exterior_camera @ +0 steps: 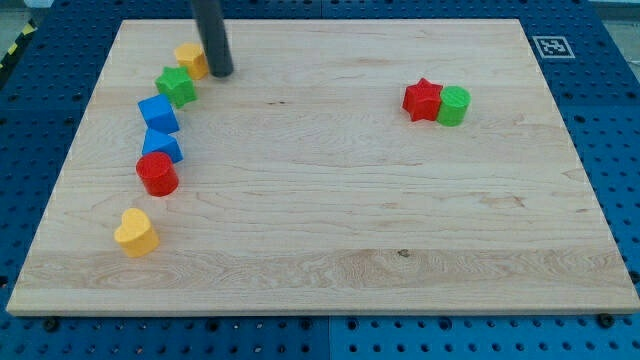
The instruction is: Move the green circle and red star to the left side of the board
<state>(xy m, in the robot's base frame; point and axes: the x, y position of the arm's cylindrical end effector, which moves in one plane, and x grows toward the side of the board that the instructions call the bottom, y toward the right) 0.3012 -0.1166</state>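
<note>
The green circle (454,105) and the red star (423,100) lie touching side by side at the view's upper right of the wooden board (330,250), the star to the left of the circle. My tip (221,72) is far from them at the view's upper left, right beside a yellow block (190,59) and just to the upper right of a green star (177,87).
Down the view's left side runs a curved line of blocks: the yellow block, the green star, a blue block (158,113), a second blue block (161,146), a red round block (157,174) and a yellow heart (135,233).
</note>
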